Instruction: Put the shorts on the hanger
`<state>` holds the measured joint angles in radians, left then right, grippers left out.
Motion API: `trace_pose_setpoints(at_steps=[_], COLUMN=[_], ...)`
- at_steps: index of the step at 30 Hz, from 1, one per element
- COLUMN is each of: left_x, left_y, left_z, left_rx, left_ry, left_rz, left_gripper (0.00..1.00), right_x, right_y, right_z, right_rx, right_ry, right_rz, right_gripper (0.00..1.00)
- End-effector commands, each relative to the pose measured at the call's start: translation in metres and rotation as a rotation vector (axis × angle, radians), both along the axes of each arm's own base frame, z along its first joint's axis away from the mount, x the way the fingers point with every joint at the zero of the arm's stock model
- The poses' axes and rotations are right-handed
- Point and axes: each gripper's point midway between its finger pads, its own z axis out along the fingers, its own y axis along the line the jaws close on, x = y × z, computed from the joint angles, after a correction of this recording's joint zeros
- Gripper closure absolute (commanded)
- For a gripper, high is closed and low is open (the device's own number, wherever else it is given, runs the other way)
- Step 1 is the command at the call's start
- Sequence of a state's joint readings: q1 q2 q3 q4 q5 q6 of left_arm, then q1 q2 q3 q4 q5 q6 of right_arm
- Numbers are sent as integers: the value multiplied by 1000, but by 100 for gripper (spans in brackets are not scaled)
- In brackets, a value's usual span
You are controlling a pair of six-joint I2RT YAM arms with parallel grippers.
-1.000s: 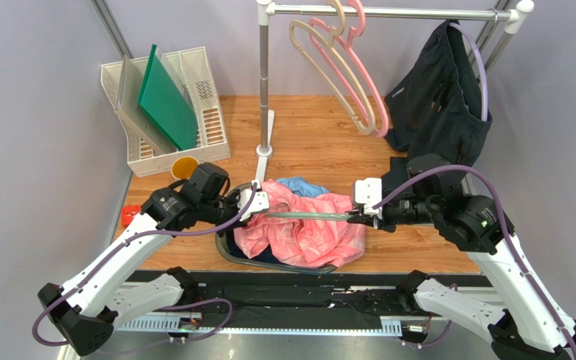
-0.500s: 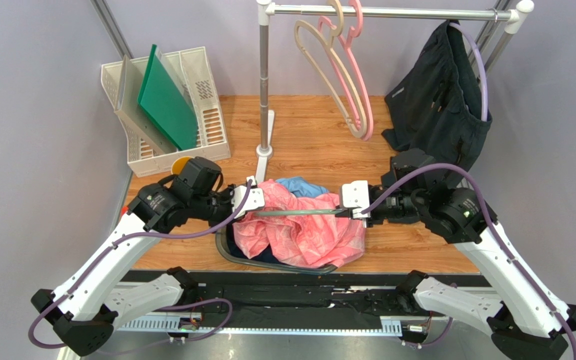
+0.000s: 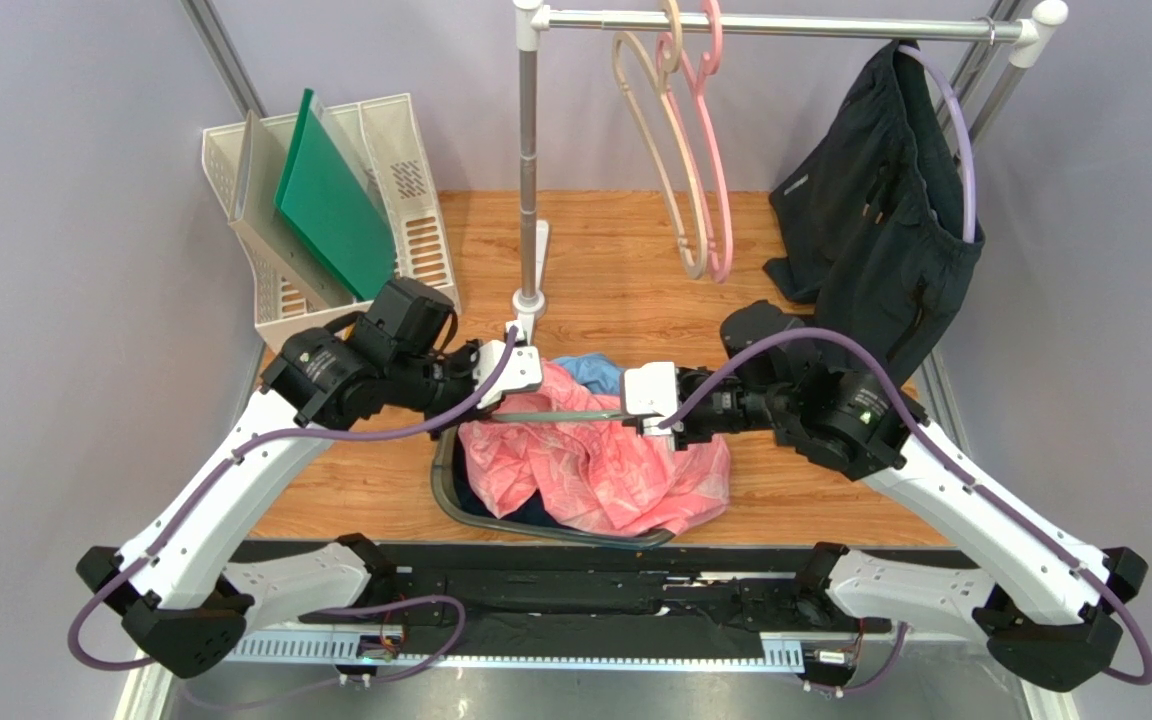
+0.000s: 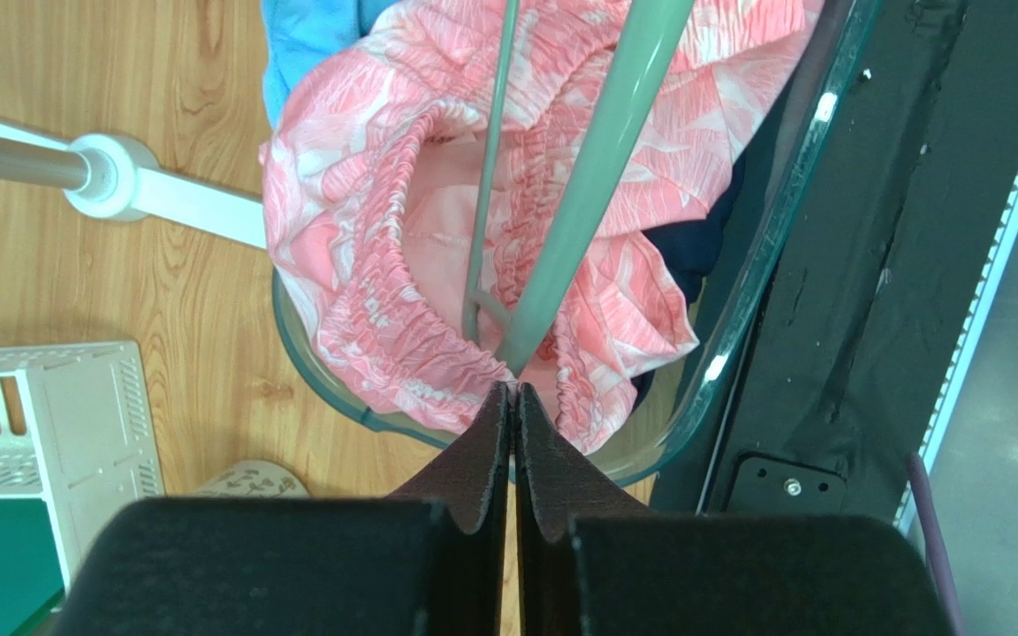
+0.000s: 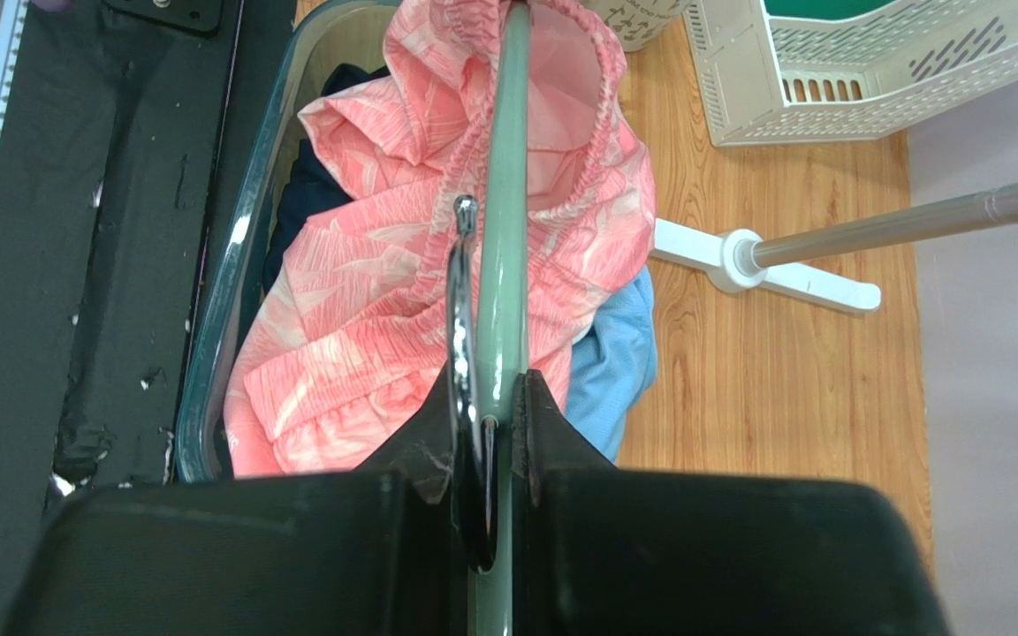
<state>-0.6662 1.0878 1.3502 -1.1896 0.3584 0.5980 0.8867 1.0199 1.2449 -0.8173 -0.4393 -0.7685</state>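
Note:
The salmon-pink shorts point(image 3: 612, 473) lie heaped in a dark clear-rimmed basket point(image 3: 455, 503) at the near middle. My left gripper point(image 3: 515, 380) is shut on their elastic waistband point(image 4: 382, 358), holding the waist opening up. My right gripper point(image 3: 636, 416) is shut on the sage-green hanger point(image 3: 560, 423) at its neck, beside the metal hook point(image 5: 459, 305). One hanger arm point(image 5: 512, 159) reaches into the waist opening point(image 5: 561, 80), and its tip point(image 4: 528, 331) ends close to the left fingertips. In the left wrist view the shorts point(image 4: 634, 146) drape around the hanger point(image 4: 594, 159).
A light blue garment point(image 3: 597, 369) and dark navy cloth point(image 5: 299, 199) lie under the shorts. Behind stands a rail pole point(image 3: 528, 165) with pink and beige hangers point(image 3: 695, 165) and a dark garment point(image 3: 875, 210). A white rack with a green board point(image 3: 330, 195) sits at the far left.
The right gripper has shifted left, and both grippers a little farther away. The right gripper has carried the hanger deeper into the shorts' waist. The hangers on the rail have swung.

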Motion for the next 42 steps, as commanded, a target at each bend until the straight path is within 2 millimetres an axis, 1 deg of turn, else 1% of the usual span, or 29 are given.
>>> trace_pose_setpoints(at_steps=[1,3,4,6,7,8,9,11,12,13,16,17,20,21,22,24,27,28,29,30,32,33,34,35,36,38,39,41,42], left_x=[6,14,17,22,22,21,22,16,15,11,3,0,-6,-8,-8,-10,-9,-9,-10,-10,-11,-13,1,3,7,12,15,16,15], left_y=[-14,-18,-20,-26,-31,-35,-40,-48,-52,-56,-58,-58,-53,-49,-47,-45,-48,-49,-50,-49,-40,-39,-25,-17,-11,2,8,12,12], left_z=[16,19,24,28,32,33,32,33,32,32,28,30,26,25,23,23,24,24,23,27,29,36,41,45,47,43,35,29,19], left_rx=[-40,-43,-54,-64,-74,-77,-77,-97,-107,-120,-145,-161,-166,-165,-160,-167,-175,-178,-170,-172,-162,-197,-224,-234,-241,-185,-144,-121,-108], left_ry=[0,-23,-41,-55,-58,-60,-56,-31,-18,2,41,35,44,39,35,31,41,50,60,49,33,44,35,8,-9,-93,-119,-149,-137], left_rz=[-20,-23,-25,-36,-48,-60,-72,-92,-98,-109,-115,-119,-106,-96,-91,-81,-84,-86,-90,-101,-111,-125,-60,-73,-73,-131,-137,-157,-177], left_gripper=[100,100,100,100,100,100,100,100,100,100,100,100,100,100,100,100,100,100,100,85,62,38,27,20,13,11,7,6,5], right_x=[11,3,0,-8,-11,-15,-16,-16,-15,-11,-2,7,26,27,30,33,28,28,28,29,31,29,29,27,26,23,22,22,22], right_y=[21,25,26,28,29,32,36,44,48,53,60,58,52,49,44,41,46,50,53,54,53,52,50,48,46,44,44,44,44], right_z=[30,29,28,22,17,15,10,13,12,16,18,10,3,-5,-3,-7,-3,4,5,6,11,12,12,8,10,8,9,10,10], right_rx=[126,126,124,110,98,96,88,112,114,135,155,139,145,136,152,161,189,213,216,218,221,223,224,217,226,225,228,230,233], right_ry=[-12,13,15,28,40,61,88,114,135,135,146,145,133,151,166,169,183,175,186,184,165,159,150,150,138,139,137,135,132], right_rz=[-57,-11,7,57,71,96,104,117,112,105,58,8,-115,-131,-157,-174,-144,-129,-122,-123,-124,-119,-117,-113,-111,-104,-102,-98,-99], right_gripper=[100,100,100,100,100,100,100,100,100,100,100,100,100,100,100,100,100,100,100,100,100,100,100,100,100,100,100,100,100])
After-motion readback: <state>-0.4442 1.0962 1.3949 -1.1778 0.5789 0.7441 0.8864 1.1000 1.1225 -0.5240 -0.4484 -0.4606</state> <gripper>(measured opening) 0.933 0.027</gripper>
